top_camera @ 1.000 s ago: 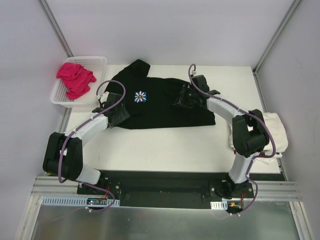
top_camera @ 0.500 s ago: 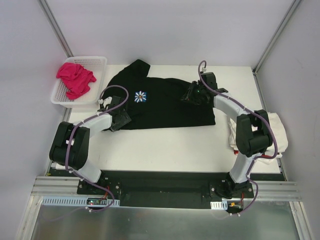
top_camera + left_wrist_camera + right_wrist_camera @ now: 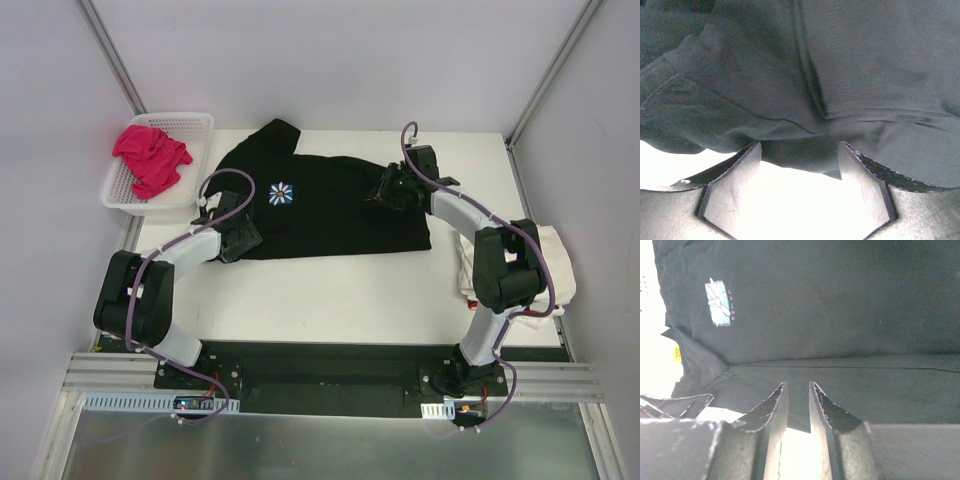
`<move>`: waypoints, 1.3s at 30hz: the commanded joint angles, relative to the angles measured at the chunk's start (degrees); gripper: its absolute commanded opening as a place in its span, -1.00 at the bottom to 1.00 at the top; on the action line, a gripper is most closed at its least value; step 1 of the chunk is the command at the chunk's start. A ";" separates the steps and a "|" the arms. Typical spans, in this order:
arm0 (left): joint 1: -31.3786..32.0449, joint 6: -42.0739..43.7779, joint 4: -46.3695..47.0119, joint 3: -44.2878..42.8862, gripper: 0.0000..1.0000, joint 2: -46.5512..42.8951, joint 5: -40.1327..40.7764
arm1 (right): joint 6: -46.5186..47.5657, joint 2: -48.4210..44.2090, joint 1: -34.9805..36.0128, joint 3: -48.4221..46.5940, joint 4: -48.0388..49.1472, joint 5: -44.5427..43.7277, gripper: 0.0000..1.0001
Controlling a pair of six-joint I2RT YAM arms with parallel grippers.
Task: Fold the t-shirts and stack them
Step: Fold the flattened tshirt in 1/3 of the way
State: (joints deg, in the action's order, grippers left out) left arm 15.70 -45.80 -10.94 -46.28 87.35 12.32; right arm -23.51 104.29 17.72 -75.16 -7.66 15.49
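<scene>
A black t-shirt (image 3: 330,215) with a white daisy on a blue patch (image 3: 281,193) lies spread flat across the middle of the table. My left gripper (image 3: 240,230) sits at its left sleeve edge. In the left wrist view its jaws (image 3: 800,152) stand open with the black hem (image 3: 805,160) lying between the fingertips. My right gripper (image 3: 389,191) is over the shirt's upper right part. Its jaws (image 3: 798,386) are only a narrow gap apart above the black cloth (image 3: 840,315), holding nothing. A bright pink t-shirt (image 3: 150,156) lies crumpled in the basket. Cream-white t-shirts (image 3: 556,262) lie at the table's right edge.
The white mesh basket (image 3: 118,196) stands at the back left corner, touching the table's edge. Bare white table (image 3: 340,295) runs between the shirt and the arm bases. Frame posts rise at both back corners.
My right gripper has moved right and slightly back over the black shirt. The left arm's elbow has drawn in while its gripper stayed at the sleeve. The shirt has not shifted.
</scene>
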 commanded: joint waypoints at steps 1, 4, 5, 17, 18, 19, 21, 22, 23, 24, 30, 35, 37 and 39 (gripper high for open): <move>0.12 6.76 -2.94 -7.67 0.23 -3.85 -1.59 | 0.13 -3.47 0.13 1.41 1.68 0.16 -0.49; 0.12 9.76 -5.05 -16.00 0.24 -2.80 -1.07 | 0.04 -4.01 0.13 2.55 2.03 -0.02 -0.49; 0.12 10.38 -5.75 -17.34 0.25 -2.45 -1.59 | 0.13 -4.36 0.13 3.08 2.04 -0.02 -0.49; 0.12 10.91 -6.38 -20.16 0.14 6.25 -1.24 | 0.39 -6.03 -0.58 4.93 2.39 -0.46 -0.51; 0.12 10.73 -6.38 -19.99 0.13 6.95 -1.24 | 0.48 -6.03 -0.75 5.02 2.39 -0.46 -0.51; 0.12 10.65 -6.38 -19.73 0.13 7.22 -1.24 | 0.39 -5.94 -0.75 5.02 2.39 -0.37 -0.51; 0.12 10.21 -6.38 -19.37 0.13 7.74 -1.50 | 0.39 -5.77 -0.75 5.11 2.39 -0.37 -0.51; 0.12 10.12 -6.38 -19.11 0.12 7.92 -1.68 | 0.39 -5.76 -0.75 5.19 2.30 -0.37 -0.51; 0.12 10.12 -6.38 -19.02 0.10 8.10 -1.77 | 0.30 -5.68 -0.84 5.19 2.39 -0.37 -0.51; 0.12 10.03 -6.38 -18.76 0.08 8.27 -1.94 | 0.30 -5.68 -0.84 5.19 2.39 -0.37 -0.51; 0.12 8.89 -6.38 -16.48 -0.01 8.98 -2.12 | 0.22 -5.59 -0.93 5.63 2.39 -0.37 -0.51; 0.12 8.62 -6.38 -15.68 -0.01 9.94 -1.77 | 0.22 -5.76 -1.19 5.99 2.39 -0.46 -0.52; 0.12 8.54 -6.38 -15.68 0.00 10.21 -1.59 | 0.22 -5.85 -1.28 6.16 2.39 -0.54 -0.51; 0.12 8.62 -6.46 -15.94 0.00 10.65 -0.90 | 0.22 -5.77 -1.28 6.07 2.39 -0.46 -0.51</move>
State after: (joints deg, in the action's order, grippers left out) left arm 15.73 -36.64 -16.86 -62.04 97.58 10.87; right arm -23.44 100.90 16.93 -68.95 -6.28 15.29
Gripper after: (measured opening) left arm 0.499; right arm 0.245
